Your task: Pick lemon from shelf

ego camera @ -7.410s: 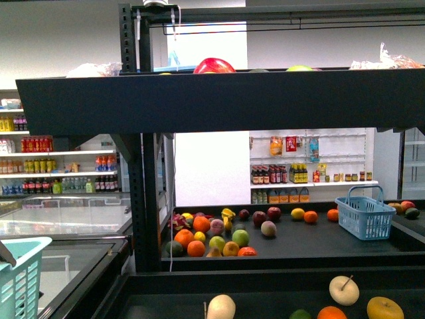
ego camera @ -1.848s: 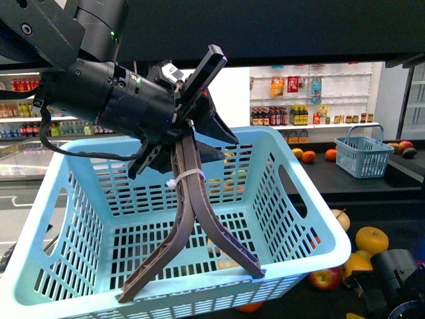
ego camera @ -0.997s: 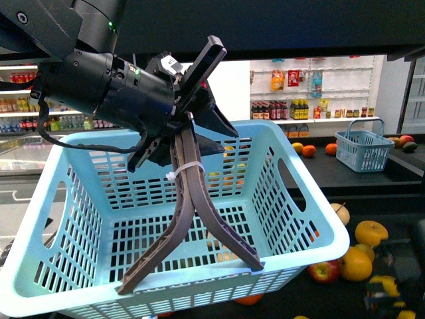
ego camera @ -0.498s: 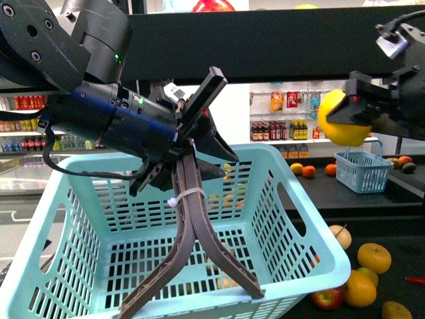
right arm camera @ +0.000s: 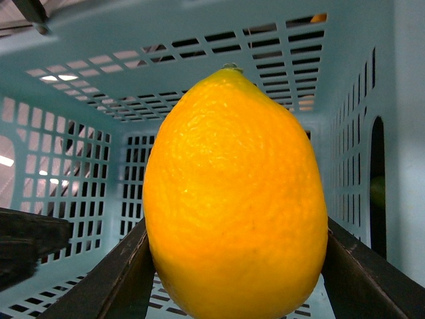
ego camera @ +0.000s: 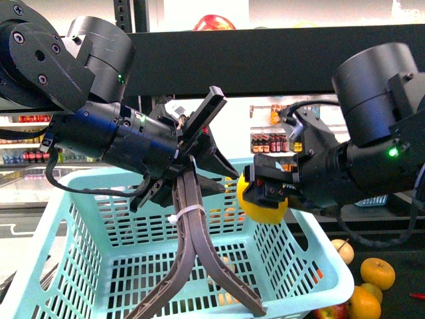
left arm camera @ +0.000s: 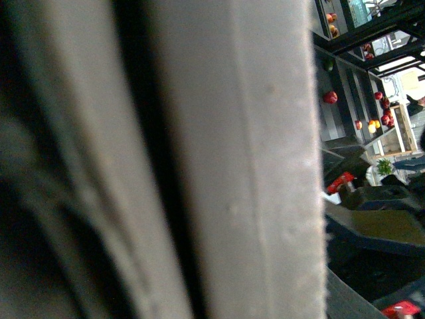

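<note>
Yellow, dimpled rind: the lemon (ego camera: 261,203) is off the shelf (ego camera: 265,53) and sits clamped in the right gripper (ego camera: 265,194). In the right wrist view the lemon (right arm camera: 236,199) stands stem-tip up, with a dark finger (right arm camera: 113,279) pressed against each flank. The gripper (right arm camera: 236,272) is closed to the fruit's width.

Position: the lemon hangs over the open mouth of a pale turquoise basket (ego camera: 99,219), toward its right-hand wall, at about rim height. Slotted basket walls (right arm camera: 86,166) fill the background behind it.

Clearance: the basket's brown handles (ego camera: 189,219) rise just left of the lemon, near but apart. Open basket interior lies beneath it. The shelf's deep black front lip runs overhead, above both arms. Oranges (ego camera: 377,272) and a pale stemmed fruit (ego camera: 342,251) lie on the lower tray beyond the basket's right corner.

Arms: the right arm enters from the right, forearm roughly level, wrist aimed left and slightly down. The left arm comes from the upper left, wrist angled right and down. The left gripper (ego camera: 192,156) grips the handles where they meet. The left wrist view is mostly a blurred grey surface.
</note>
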You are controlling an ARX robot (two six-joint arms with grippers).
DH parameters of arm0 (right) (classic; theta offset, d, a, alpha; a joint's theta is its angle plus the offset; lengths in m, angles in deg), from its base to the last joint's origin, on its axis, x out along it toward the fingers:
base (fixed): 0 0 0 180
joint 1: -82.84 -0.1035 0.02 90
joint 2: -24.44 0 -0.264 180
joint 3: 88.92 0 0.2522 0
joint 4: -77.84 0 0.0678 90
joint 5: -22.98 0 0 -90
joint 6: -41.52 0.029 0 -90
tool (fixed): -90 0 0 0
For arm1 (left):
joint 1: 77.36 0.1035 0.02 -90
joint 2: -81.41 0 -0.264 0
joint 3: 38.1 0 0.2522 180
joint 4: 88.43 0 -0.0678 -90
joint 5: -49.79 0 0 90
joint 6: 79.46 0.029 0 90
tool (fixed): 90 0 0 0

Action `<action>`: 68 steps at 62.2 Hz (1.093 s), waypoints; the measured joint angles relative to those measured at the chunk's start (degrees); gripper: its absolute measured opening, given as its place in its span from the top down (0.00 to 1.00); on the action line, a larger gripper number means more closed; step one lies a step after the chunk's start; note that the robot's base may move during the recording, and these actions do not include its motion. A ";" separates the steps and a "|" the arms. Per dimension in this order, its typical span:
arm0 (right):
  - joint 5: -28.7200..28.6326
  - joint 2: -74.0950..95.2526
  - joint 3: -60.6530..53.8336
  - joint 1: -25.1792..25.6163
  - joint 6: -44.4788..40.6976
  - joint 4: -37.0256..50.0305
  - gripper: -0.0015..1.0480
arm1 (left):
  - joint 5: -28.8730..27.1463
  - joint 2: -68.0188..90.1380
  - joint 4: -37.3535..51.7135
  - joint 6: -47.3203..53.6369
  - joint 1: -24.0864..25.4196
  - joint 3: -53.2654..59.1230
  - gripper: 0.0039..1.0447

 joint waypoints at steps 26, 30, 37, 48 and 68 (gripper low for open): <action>-1.64 2.12 0.00 -0.15 0.37 3.02 0.07 | -0.24 0.00 0.00 0.22 0.00 0.00 0.72; -2.49 1.66 0.02 0.20 0.59 3.06 0.07 | 0.02 0.11 -0.02 -0.17 -0.02 0.00 0.72; -3.72 0.37 0.33 1.49 1.53 2.91 0.07 | -0.26 0.11 -0.02 -0.07 0.11 0.00 0.72; -6.12 -3.17 1.20 4.63 4.24 2.91 0.07 | -0.35 0.11 -0.02 0.02 0.09 0.00 0.72; -7.87 -6.58 0.79 15.37 8.00 5.27 0.07 | -0.15 0.11 -0.02 0.07 0.09 0.00 0.72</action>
